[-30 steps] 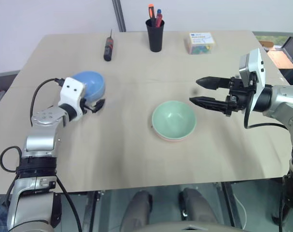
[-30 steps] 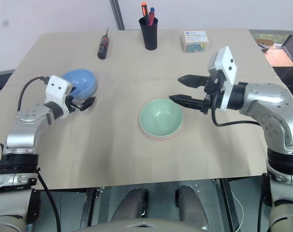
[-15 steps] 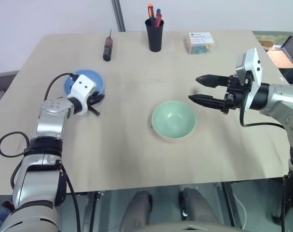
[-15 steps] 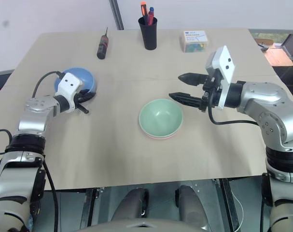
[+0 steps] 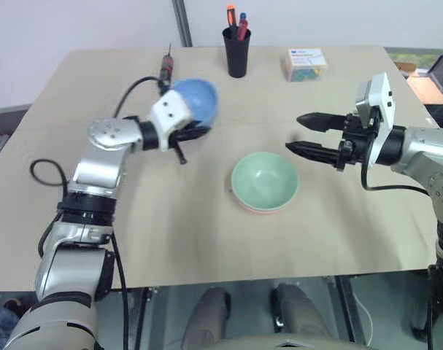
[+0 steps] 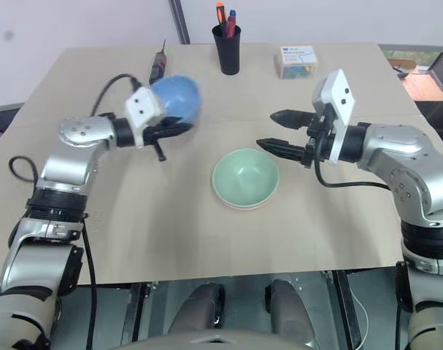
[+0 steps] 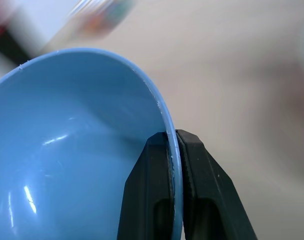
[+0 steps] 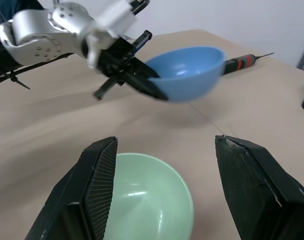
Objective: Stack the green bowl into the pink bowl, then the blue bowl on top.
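The blue bowl (image 5: 197, 100) hangs in the air, tilted, over the back left of the table. My left gripper (image 7: 172, 136) is shut on its rim, one finger inside and one outside. The green bowl (image 5: 265, 180) sits upright inside the pink bowl (image 5: 260, 210), of which a thin rim shows beneath it, at the table's middle. The blue bowl is up and to the left of that pair, apart from it. To the right of the green bowl and above it, my right gripper (image 5: 293, 133) stands open, pointing left, with nothing between its fingers.
A screwdriver (image 5: 164, 67) lies at the back left, just behind the lifted bowl. A black pen cup (image 5: 236, 52) and a small box of coloured bits (image 5: 305, 63) stand along the table's (image 5: 170, 240) far edge.
My left gripper closed on the blue bowl's rim, lifted it off the table and carried it to the right, rolling the wrist. The right arm and the nested bowls stayed still.
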Controlling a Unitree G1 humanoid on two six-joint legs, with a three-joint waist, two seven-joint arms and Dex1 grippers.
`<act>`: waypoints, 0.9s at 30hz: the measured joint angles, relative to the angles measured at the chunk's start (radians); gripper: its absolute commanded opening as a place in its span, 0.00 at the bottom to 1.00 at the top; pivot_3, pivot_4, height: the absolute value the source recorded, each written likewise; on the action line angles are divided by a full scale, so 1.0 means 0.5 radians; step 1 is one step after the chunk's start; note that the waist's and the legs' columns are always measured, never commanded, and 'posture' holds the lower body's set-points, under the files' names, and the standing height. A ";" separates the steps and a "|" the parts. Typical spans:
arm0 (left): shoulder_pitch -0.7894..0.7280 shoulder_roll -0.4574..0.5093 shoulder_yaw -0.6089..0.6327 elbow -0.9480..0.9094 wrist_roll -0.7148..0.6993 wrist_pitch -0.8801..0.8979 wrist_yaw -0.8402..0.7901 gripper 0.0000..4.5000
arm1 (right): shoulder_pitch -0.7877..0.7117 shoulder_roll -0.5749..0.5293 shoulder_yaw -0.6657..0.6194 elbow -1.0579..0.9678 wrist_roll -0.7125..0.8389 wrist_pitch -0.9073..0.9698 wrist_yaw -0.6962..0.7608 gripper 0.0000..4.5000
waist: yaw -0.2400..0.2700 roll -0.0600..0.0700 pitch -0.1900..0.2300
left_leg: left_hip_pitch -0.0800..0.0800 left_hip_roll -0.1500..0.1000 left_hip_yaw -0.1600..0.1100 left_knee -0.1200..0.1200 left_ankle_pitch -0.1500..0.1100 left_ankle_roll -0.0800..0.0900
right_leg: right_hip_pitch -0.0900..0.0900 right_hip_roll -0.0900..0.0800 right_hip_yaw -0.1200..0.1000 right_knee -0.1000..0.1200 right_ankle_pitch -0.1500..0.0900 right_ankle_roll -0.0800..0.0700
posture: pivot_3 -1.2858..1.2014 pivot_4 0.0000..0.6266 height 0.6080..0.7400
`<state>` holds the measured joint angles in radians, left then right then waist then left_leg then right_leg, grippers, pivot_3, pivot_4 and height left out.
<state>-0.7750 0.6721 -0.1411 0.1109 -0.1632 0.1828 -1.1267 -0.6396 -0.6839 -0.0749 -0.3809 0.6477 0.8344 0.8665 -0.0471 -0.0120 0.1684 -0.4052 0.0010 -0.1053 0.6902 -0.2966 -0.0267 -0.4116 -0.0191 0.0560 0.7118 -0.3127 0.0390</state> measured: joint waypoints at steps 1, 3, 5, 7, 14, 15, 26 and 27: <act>0.001 -0.002 -0.034 -0.105 -0.045 0.032 -0.064 0.01 | 0.004 0.000 0.001 0.002 -0.001 -0.004 0.000 0.72 | -0.002 0.000 0.000 | 0.000 0.000 0.000 0.000 0.000 0.000 | 0.000 0.001 0.000 0.000 0.000 0.000 | 0.52 0.24 0.79; 0.005 -0.011 -0.097 -0.283 -0.119 0.108 -0.164 0.01 | 0.006 -0.002 0.003 0.008 -0.003 -0.013 0.000 0.72 | -0.003 0.000 0.000 | 0.002 0.001 0.001 0.000 0.000 0.000 | 0.000 0.002 0.001 0.001 0.000 0.000 | 0.52 0.24 0.79; 0.008 -0.013 -0.172 -0.373 -0.131 0.112 -0.241 0.01 | 0.006 -0.007 0.005 0.010 -0.003 -0.017 0.000 0.72 | -0.002 0.000 0.000 | 0.004 0.000 0.004 0.000 0.000 0.000 | 0.001 0.003 0.001 0.003 0.000 0.000 | 0.52 0.24 0.79; 0.028 -0.015 -0.220 -0.426 -0.132 0.099 -0.301 0.01 | 0.006 -0.014 0.006 0.010 -0.002 -0.017 -0.001 0.72 | -0.002 0.000 0.000 | 0.006 0.001 0.008 0.000 0.000 0.001 | 0.004 0.003 0.002 0.003 0.000 0.000 | 0.52 0.24 0.79; 0.031 -0.017 -0.274 -0.459 -0.134 0.056 -0.396 0.01 | 0.013 -0.032 0.022 0.010 0.003 -0.017 -0.006 0.72 | 0.007 0.000 0.000 | 0.006 0.000 0.012 0.001 0.000 0.001 | 0.005 0.003 0.002 0.002 0.000 0.000 | 0.52 0.24 0.79; 0.031 -0.018 -0.273 -0.470 -0.139 0.048 -0.399 0.14 | 0.017 -0.040 0.022 0.010 0.003 -0.017 -0.006 0.72 | 0.008 0.000 0.000 | 0.006 0.000 0.012 0.001 0.000 0.001 | 0.005 0.003 0.002 0.002 0.000 0.000 | 0.52 0.24 0.79; 0.025 -0.123 -0.024 -0.553 -0.492 0.160 -0.322 0.99 | 0.038 -0.055 0.039 0.010 -0.001 -0.024 -0.004 0.72 | 0.007 0.000 0.000 | 0.006 0.001 0.012 0.003 0.000 0.001 | 0.005 0.003 0.002 0.003 0.000 0.000 | 0.52 0.24 0.79; 0.024 -0.123 0.015 -0.553 -0.535 0.196 -0.307 0.99 | 0.039 -0.058 0.039 0.010 -0.002 -0.025 -0.003 0.72 | 0.007 0.000 0.000 | 0.006 0.001 0.012 0.003 0.000 0.001 | 0.005 0.003 0.002 0.003 0.000 0.000 | 0.52 0.24 0.79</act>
<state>-0.7629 0.6107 -0.1333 -0.1658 -0.4305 0.2809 -1.2801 -0.6203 -0.7128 -0.0554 -0.3757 0.6466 0.8219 0.8650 -0.0436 -0.0119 0.1684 -0.4020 0.0014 -0.0995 0.6914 -0.2968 -0.0261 -0.4091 -0.0176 0.0568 0.7134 -0.3128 0.0390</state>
